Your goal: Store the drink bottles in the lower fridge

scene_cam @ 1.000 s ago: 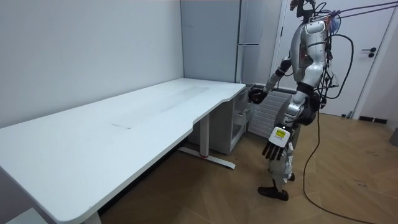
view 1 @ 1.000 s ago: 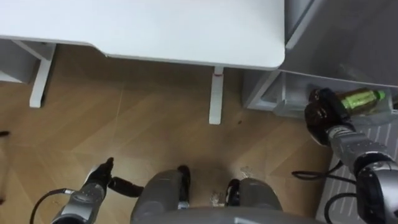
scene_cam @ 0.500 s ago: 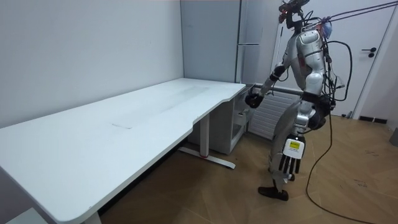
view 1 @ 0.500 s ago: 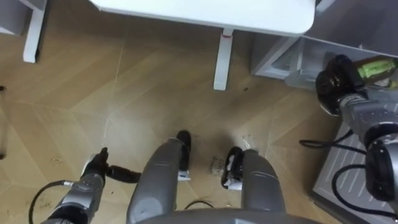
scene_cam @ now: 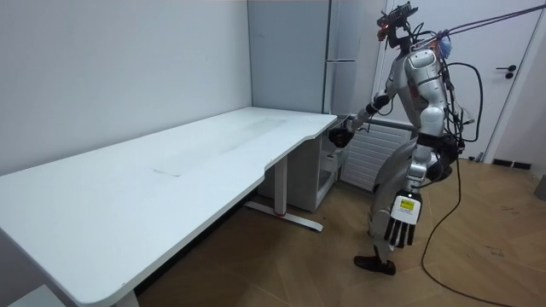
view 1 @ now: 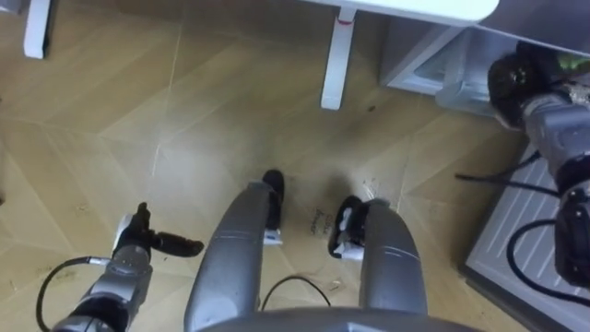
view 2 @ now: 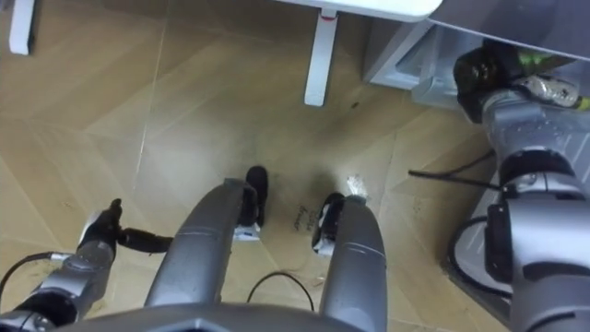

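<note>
My right hand (view 1: 514,77) is shut on a green drink bottle (view 1: 568,63), held out at the right edge above a pale open compartment (view 1: 433,57) beside the desk. The right eye view shows the same hand (view 2: 479,68) and bottle (view 2: 533,59). From the room view, I stand on the wood floor by the desk's far corner, with the right hand (scene_cam: 339,136) stretched toward the tall grey fridge (scene_cam: 343,51). My left hand (view 1: 138,245) hangs open at my side, low on the left (scene_cam: 401,230).
The white desk (scene_cam: 171,179) runs along the wall; its edge (view 1: 415,7) and a white leg (view 1: 337,57) lie ahead of my feet. A grey ribbed panel (view 1: 521,235) with dark cables stands upright at the right.
The head camera has tipped down, so the desk has slid up almost out of the picture. My right hand has carried the bottle a little further forward. My left arm has swung down and back.
</note>
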`<state>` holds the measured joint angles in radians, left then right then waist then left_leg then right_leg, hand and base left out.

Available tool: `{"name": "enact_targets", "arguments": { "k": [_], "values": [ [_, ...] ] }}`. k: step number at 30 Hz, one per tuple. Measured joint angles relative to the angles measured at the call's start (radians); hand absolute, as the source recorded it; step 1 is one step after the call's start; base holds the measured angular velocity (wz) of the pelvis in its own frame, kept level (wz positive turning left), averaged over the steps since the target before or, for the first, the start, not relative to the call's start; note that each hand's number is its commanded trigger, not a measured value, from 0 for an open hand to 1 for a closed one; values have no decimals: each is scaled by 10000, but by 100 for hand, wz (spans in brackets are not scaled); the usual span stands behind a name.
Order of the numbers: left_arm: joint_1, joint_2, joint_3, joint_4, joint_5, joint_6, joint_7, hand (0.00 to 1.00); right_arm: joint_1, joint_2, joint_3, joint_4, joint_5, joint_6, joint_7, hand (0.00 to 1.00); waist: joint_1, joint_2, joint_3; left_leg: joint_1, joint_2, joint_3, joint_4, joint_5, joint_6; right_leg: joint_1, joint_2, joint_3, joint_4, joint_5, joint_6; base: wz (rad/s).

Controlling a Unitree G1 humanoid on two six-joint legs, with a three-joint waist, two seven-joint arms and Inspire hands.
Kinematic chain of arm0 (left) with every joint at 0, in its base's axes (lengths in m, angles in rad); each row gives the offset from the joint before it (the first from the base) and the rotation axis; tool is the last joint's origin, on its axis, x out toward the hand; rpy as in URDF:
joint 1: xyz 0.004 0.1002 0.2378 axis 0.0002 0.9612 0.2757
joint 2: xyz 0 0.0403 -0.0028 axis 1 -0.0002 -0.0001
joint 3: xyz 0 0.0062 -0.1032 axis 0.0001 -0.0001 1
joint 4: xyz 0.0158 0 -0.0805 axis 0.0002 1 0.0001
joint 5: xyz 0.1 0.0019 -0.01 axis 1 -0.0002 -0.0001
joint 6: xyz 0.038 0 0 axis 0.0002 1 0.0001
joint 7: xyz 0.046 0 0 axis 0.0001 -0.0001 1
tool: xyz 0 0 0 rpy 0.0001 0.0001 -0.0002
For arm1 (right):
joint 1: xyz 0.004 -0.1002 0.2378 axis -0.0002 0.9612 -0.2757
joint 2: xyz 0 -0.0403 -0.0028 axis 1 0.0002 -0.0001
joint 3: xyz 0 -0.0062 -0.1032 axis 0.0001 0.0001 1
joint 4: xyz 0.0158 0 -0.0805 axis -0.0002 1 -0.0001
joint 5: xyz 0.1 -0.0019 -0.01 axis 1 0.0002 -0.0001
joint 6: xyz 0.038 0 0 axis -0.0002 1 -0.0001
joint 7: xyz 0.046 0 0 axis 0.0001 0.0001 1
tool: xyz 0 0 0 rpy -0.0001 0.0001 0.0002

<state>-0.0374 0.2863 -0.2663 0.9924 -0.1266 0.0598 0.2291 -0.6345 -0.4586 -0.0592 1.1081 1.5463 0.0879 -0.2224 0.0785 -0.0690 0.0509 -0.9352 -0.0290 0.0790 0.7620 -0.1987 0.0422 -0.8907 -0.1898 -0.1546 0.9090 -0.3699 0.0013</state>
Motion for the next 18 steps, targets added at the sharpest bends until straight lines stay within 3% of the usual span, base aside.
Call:
{"name": "enact_targets", "arguments": {
  "k": [6, 12, 18],
  "values": [
    [61, -2, -9, -45, 90, 57, -4, 0, -92, -34, -48, -6, -38, -430, -368, 0, 54, 89, -19, -30, -4, 3, 36, -3, 17, -47, 22, 48, 13, 45, -12, -1],
    [126, -3, -24, -229, 28, 51, -15, 0, -112, -77, -54, -1, -266, -503, -614, 0, 67, 362, -43, 41, -14, 40, -10, -4, 13, -21, 2, 73, 37, 27, -43, 0],
    [138, -4, -23, -237, -5, 33, 41, 0, -112, -152, -73, 1, -240, -516, -734, 0, 40, 400, -44, 88, 2, 57, -57, 2, 1, 9, -2, 62, 36, 12, -70, 0]
  ]
}}
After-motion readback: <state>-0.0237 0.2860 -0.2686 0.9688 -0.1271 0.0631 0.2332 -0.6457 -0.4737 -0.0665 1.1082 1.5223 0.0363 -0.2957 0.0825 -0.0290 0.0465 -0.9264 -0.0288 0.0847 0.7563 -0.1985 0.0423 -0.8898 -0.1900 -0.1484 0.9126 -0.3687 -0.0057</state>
